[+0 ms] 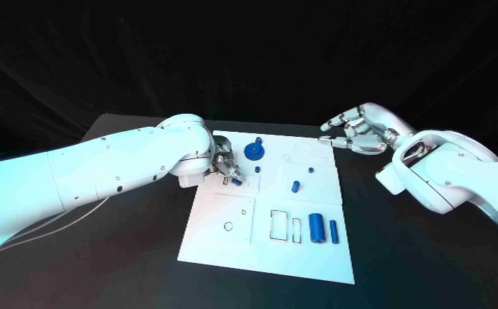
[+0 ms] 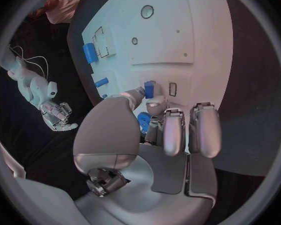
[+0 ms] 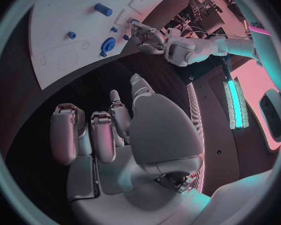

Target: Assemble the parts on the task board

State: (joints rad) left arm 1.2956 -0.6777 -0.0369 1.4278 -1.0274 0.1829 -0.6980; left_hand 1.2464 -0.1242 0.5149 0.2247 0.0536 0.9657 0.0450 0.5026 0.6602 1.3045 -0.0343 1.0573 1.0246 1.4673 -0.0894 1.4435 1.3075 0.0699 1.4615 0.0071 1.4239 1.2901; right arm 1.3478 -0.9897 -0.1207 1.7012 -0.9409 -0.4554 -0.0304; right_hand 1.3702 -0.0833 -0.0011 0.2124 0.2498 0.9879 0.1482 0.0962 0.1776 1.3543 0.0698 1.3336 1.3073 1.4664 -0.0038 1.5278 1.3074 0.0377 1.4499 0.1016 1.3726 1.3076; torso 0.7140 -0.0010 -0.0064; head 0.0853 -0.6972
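The white task board point(image 1: 223, 212) lies in the middle of the black table. My left hand point(image 1: 220, 165) rests over the board's left edge and pinches a small blue part point(image 1: 237, 179) between thumb and a finger, low over the board; the part point(image 2: 149, 89) sits beside a small rectangular slot point(image 2: 172, 89). A blue round knobbed part point(image 1: 253, 152) stands just beyond that hand. My right hand point(image 1: 352, 133) hovers off the board's far right corner, fingers apart and holding nothing. The right wrist view shows the right hand point(image 3: 109, 130) over dark table.
Other blue parts stay on the board: a tiny peg point(image 1: 257, 169), a short piece point(image 1: 295, 186), and two cylinders point(image 1: 317, 227) point(image 1: 334, 231) near the front right beside outlined rectangular slots point(image 1: 280, 225). A round hole point(image 1: 228, 227) lies front left.
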